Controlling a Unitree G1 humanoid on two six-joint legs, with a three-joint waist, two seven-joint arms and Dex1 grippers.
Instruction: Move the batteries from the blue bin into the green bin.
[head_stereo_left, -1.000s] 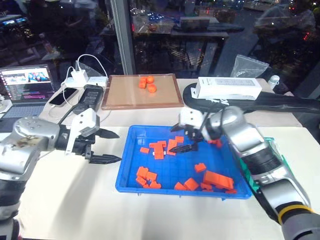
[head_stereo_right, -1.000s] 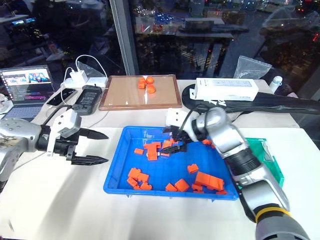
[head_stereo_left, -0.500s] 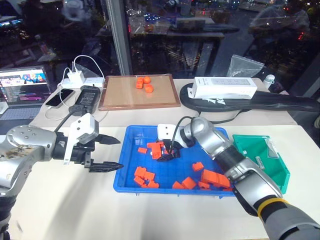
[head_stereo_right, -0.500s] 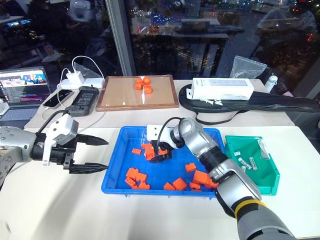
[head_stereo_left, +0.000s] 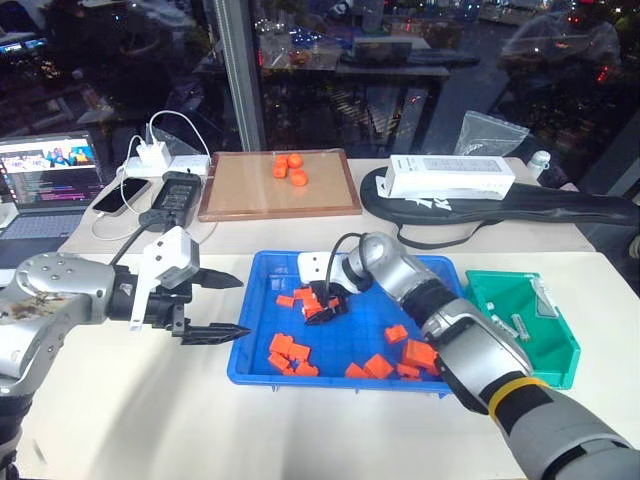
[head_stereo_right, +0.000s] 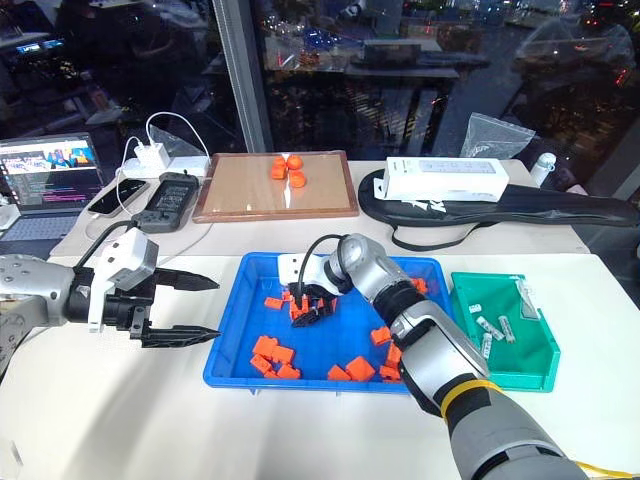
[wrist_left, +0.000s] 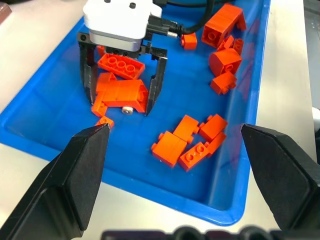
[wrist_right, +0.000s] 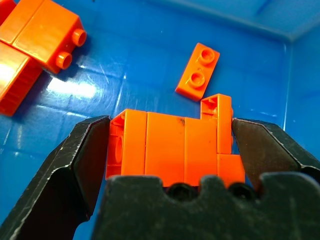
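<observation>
Inside the blue bin (head_stereo_right: 232, 345), the right hand (wrist_left: 121, 102) straddles orange bricks (wrist_left: 122, 94) with fingers apart, one battery (wrist_left: 128, 109) just beside its fingertips; the left hand (head_stereo_right: 195, 308) hangs spread outside the bin.

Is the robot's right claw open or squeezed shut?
Open. The right gripper has its two black fingers spread wide, one on each side of an orange brick lying in the blue bin.

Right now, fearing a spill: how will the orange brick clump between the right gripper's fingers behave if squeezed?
Likely stiff, light: the orange brick clump looks like hard plastic. It seems several joined pieces, so may split in the right gripper. On the glossy floor of the blue bin it should slide, not roll.
</observation>
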